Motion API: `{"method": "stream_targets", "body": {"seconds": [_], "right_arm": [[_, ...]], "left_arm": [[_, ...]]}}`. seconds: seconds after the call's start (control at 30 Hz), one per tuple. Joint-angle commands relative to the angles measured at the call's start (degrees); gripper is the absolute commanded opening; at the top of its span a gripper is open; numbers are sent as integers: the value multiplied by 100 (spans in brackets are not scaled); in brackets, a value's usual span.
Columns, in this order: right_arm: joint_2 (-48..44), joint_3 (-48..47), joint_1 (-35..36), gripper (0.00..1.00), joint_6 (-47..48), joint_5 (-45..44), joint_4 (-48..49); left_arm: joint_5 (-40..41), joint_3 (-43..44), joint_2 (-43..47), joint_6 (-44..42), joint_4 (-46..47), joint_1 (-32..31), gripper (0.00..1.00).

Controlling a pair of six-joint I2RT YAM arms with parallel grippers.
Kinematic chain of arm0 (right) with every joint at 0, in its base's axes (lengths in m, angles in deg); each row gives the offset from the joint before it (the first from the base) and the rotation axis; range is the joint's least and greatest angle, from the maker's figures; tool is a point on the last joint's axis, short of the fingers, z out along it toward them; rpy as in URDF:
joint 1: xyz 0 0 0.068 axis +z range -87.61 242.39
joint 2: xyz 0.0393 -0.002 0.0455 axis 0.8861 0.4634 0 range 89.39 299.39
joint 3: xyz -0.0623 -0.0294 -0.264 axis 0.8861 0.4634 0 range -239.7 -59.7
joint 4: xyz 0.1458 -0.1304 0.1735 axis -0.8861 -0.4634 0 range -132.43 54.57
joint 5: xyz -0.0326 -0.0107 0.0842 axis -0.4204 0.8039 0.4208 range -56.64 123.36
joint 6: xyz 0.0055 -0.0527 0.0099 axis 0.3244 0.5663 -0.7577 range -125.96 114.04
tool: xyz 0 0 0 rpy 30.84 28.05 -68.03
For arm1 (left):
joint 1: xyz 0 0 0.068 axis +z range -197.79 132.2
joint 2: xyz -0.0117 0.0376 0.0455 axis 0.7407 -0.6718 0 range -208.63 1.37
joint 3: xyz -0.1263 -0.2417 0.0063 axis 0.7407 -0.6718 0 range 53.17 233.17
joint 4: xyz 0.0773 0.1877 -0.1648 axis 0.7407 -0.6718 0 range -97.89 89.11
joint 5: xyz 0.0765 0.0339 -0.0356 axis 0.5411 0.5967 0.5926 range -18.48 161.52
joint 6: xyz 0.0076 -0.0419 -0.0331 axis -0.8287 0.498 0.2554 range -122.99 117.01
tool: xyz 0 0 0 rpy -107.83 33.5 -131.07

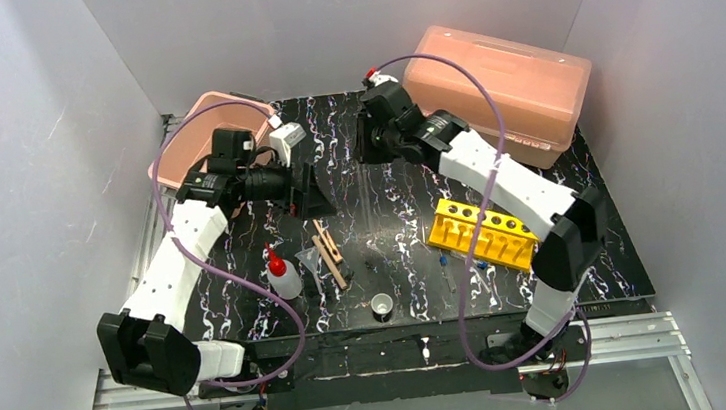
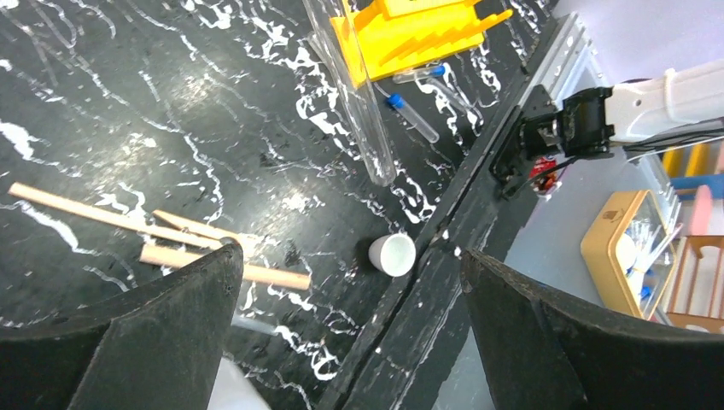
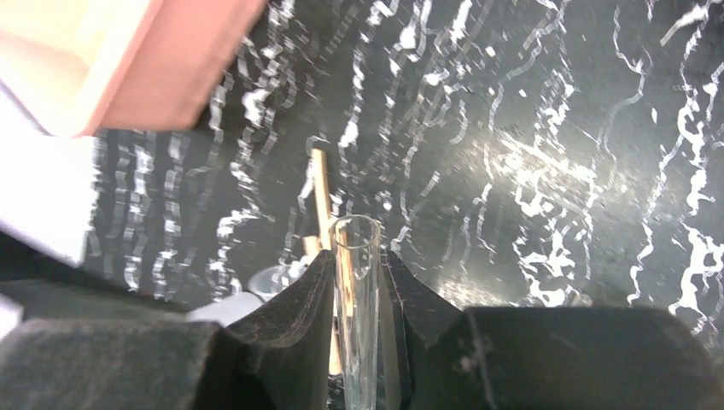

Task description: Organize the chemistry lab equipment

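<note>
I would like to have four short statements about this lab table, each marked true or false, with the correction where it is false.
1. The right fingers grip a clear glass tube. True.
2. The left fingers hold the tiny white cup. False: they are open and empty, and the cup stands on the table.
3. The yellow rack is inside the pink box. False: it is on the table, outside the box.
4. The squeeze bottle has a red nozzle. True.

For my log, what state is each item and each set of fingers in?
Left fingers: open, empty.
Right fingers: shut on glass tube.
Squeeze bottle: upright, nozzle on.
Tiny cup: upright.
Blue-capped tubes: capped, lying flat.
Yellow rack: upright, holes look empty.
Pink box: lid closed.
</note>
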Motion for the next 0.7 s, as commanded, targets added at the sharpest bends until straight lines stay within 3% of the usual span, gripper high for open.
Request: {"method": "stream_targets", "body": {"seconds": [0.0,0.37,0.67], "right_arm": [[-624,303,-21,3,-363,248,806],[-993,599,4,4,-818,675,1201],[-1142,715,-4,4,-1200,969,1237]], "left_arm": [[-189,-180,65,859,873,-295,98],[-20,-170,-253,1231,1340,-763,98],[354,-355,-234,1234,1480,-999,85]]}}
